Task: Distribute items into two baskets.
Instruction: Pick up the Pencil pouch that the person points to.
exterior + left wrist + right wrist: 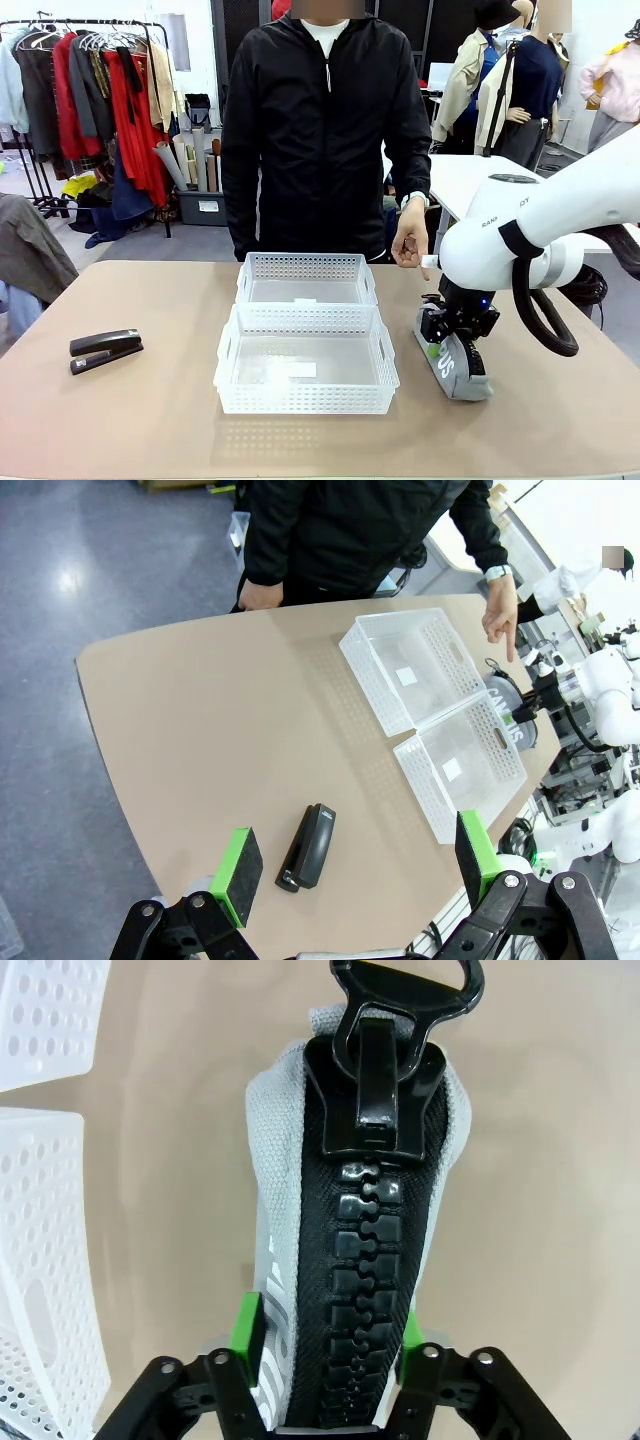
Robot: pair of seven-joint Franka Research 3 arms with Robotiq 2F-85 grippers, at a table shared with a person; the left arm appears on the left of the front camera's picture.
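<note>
Grey woven fabric with a chunky black zip along its top, the "CAMPUS" zip pouch [345,1240] stands zip-up on the tan counter [150,420], just beside the right wall of the nearer white perforated plastic basket [300,395]. A second basket of the same kind [305,266] touches that one on the far side. Both look empty.

The right hand [330,1330] is down over the pouch, a green pad at each flank. Whether the pads already pinch the cloth or only bracket it, I cannot tell.

The pouch looks light and soft. Its sides should give under pressure, while the zip ridge stays fairly stiff — so a hold across the narrow width, near mid-length, seems best. An end grip would probably let it droop.

The left hand [358,865] hangs released high above the counter, with the small black desk stapler [308,846] lying below it, well apart from the baskets — hard, compact, probably slick.
</note>
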